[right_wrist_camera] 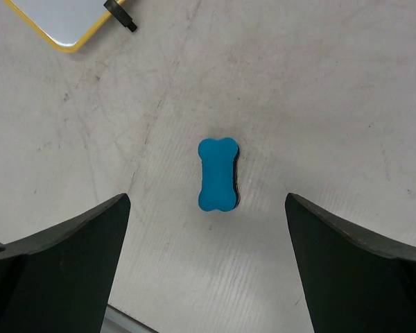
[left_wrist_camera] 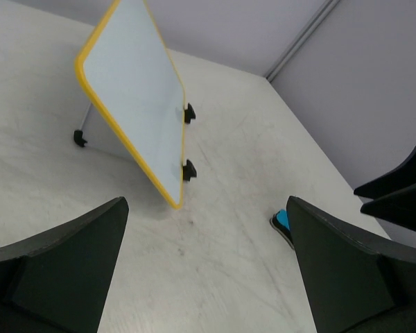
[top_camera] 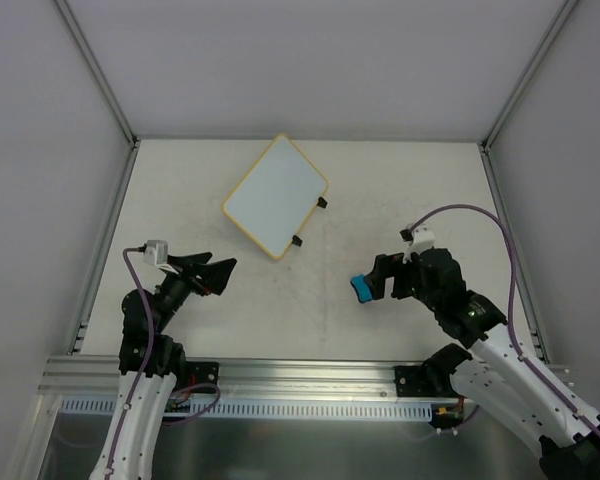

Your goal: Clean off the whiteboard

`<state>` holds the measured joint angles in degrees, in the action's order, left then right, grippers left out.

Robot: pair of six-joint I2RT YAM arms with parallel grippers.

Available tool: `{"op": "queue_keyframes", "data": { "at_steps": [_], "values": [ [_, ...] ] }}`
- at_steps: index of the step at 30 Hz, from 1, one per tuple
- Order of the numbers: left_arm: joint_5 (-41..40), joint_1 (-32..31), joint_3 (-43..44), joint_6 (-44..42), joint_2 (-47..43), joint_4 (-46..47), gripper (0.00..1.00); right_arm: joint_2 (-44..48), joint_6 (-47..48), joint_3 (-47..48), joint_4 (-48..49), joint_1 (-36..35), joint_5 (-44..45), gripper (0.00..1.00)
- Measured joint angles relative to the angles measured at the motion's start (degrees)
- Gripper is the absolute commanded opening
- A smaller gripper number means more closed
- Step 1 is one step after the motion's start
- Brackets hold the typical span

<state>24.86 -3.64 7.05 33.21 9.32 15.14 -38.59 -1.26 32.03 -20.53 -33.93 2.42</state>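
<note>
The whiteboard (top_camera: 275, 195), white with a yellow frame and two black clips on its right edge, stands tilted on a small leg at the table's far middle. Its surface looks blank. It also shows in the left wrist view (left_wrist_camera: 135, 90), and one corner shows in the right wrist view (right_wrist_camera: 62, 21). A blue bone-shaped eraser (right_wrist_camera: 217, 173) lies flat on the table (top_camera: 361, 289). My right gripper (right_wrist_camera: 206, 201) is open and empty, hovering over the eraser with its jaws wide on either side. My left gripper (top_camera: 216, 274) is open and empty, near and left of the board.
The pale tabletop (top_camera: 420, 190) has faint scuffs and is walled by grey panels at the back and sides. A metal rail (top_camera: 280, 375) runs along the near edge by the arm bases. The eraser peeks out beside my left gripper's right finger (left_wrist_camera: 283, 220).
</note>
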Motion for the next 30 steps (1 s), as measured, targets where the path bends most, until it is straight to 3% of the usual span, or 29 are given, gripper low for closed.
{"op": "queue_keyframes", "data": {
  "at_steps": [4,10,30],
  "values": [
    [-0.28,0.00,-0.72,0.00,-6.54,-10.64,0.99,5.14,-0.35,-2.40,0.63,0.00,1.64,0.99],
    [-0.28,0.00,-2.36,0.00,-7.13,-19.50,0.99,12.33,-1.03,-4.79,0.59,0.00,3.82,0.99],
    [-0.33,0.00,-2.36,-0.26,-5.53,-21.86,0.99,11.85,-1.55,-5.07,0.79,0.00,5.70,0.99]
  ]
}}
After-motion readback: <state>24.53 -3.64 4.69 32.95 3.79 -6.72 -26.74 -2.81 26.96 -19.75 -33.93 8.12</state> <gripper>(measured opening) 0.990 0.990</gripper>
